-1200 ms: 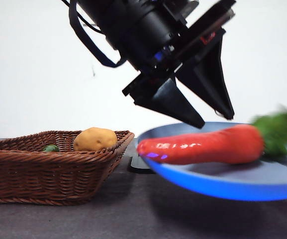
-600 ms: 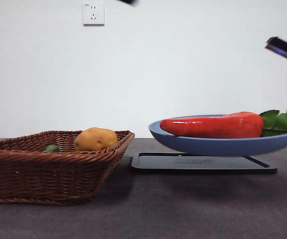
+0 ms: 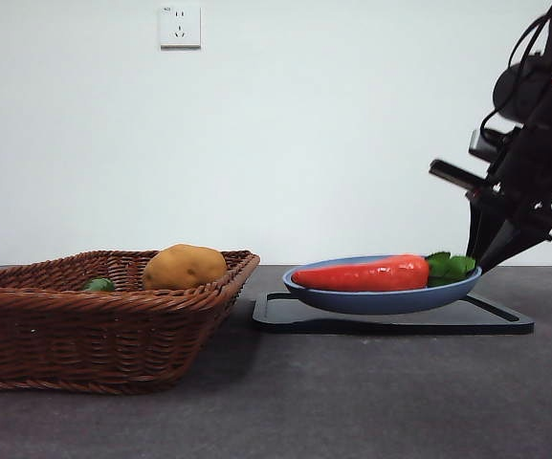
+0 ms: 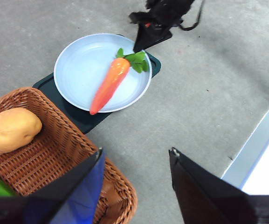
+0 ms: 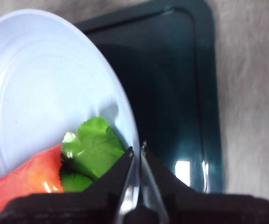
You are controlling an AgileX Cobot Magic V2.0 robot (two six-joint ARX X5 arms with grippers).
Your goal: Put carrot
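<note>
Stage of task: the carrot (image 3: 362, 274) already lies in the blue plate (image 3: 381, 302), so the placing of the carrot on the plate appears done. The plate itself is held at or just above the dark tray (image 3: 390, 318); whether it rests on the tray cannot be told from the front view. What seems left is to set the plate fully down and let go of its rim.

Right claw (image 5: 137, 154): jaws drawn narrow and pinched on the plate's rim, one jaw inside and one outside, as the right wrist view shows. The carrot's green leaves (image 5: 91, 148) lie just beside the inner jaw, possibly touching it; the red-orange body points away from the claw across the plate. In the front view this claw (image 3: 494, 256) comes down at the plate's edge nearest the leaves.

Left claw (image 4: 134, 184): jaws about half open, holding nothing, raised well above the tabletop (image 4: 209, 93) over the near corner of the wicker basket (image 4: 55, 172), well apart from the carrot (image 4: 108, 84).

Other items: a potato (image 3: 183, 267) and a small green object (image 3: 98, 285) lie in the basket, apart from the plate.
</note>
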